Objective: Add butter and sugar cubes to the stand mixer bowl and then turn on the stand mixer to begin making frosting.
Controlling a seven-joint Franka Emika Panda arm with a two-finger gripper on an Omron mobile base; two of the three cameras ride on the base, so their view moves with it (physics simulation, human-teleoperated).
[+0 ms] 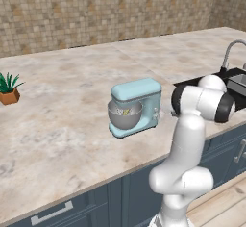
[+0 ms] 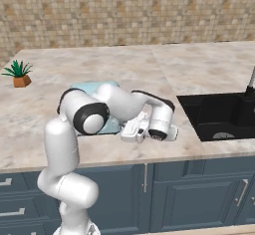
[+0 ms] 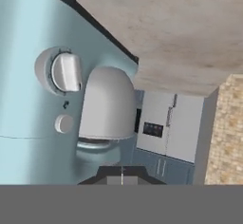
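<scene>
The pale blue stand mixer (image 1: 139, 98) stands on the counter with the grey stand mixer bowl (image 1: 124, 118) under its head. A yellow bit that looks like the butter (image 1: 126, 111) lies in the bowl; the sugar cubes are too small to make out. My gripper (image 2: 124, 133) is low at the mixer's right side, pointing at it, and the arm hides most of the mixer (image 2: 92, 87) in the right base view. Close ahead of the shut fingertips (image 3: 122, 174) in the hand view are the mixer's side with a silver dial (image 3: 66, 72), a small round button (image 3: 63, 123) and a rounded grey part (image 3: 107, 102). Nothing is held.
A black sink (image 2: 219, 114) with a faucet (image 1: 229, 53) lies to the right of the mixer. A small potted plant (image 1: 8, 90) stands far left on the counter. Blue cabinet fronts (image 2: 199, 194) run below the counter edge.
</scene>
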